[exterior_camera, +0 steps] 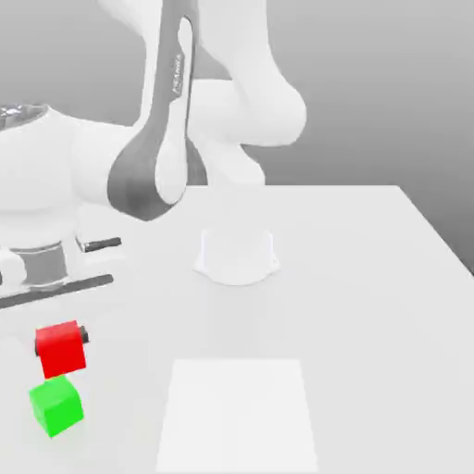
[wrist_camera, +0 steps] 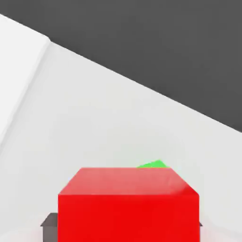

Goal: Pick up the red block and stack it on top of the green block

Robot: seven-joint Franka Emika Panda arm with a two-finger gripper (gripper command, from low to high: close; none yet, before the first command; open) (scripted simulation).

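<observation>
Flat pale grey matte tabletop, plain grey backdrop behind it. Brighter white rectangular patch lies flat on the tabletop at the near edge. Low white round pedestal with scalloped rim stands mid-table, apart from the patch.

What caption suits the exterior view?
Gripper holds the red block just above the green block on the white table.

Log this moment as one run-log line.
phase: carry | gripper: shut on red block | red block: raised above green block, not touching | stack: pending
</observation>
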